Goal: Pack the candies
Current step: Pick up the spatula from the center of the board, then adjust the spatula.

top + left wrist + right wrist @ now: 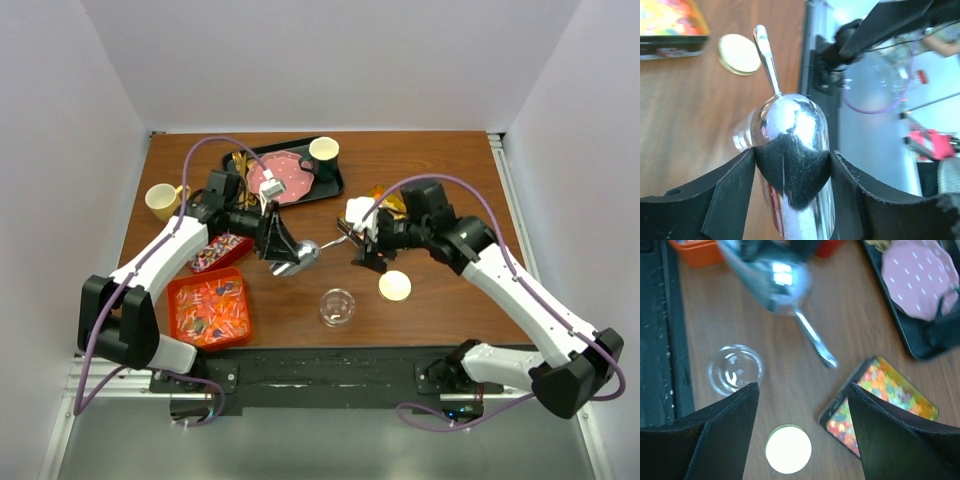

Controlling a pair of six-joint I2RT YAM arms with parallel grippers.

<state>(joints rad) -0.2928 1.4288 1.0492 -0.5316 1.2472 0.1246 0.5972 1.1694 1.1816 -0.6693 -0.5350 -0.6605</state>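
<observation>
My left gripper (281, 248) is shut on a shiny metal scoop (304, 254), held above the table left of centre. In the left wrist view the scoop (790, 125) sits between my fingers (735, 190), handle pointing away; I cannot see inside it. Orange-red candies fill an orange tray (208, 308). Purple-pink-white candies lie in a red tray (219, 252). Yellow-orange-green candies fill a dark tray (880, 400), partly under my right arm in the top view (385, 200). My right gripper (364, 252) is open and empty, its jaws wide apart (802, 387).
A clear glass jar (337, 307) stands near the front middle, its pale round lid (394, 286) lying to its right. A black tray (330, 185) at the back holds a pink dotted plate (283, 176) and a cup (323, 152). A yellow cup (162, 201) stands at the far left.
</observation>
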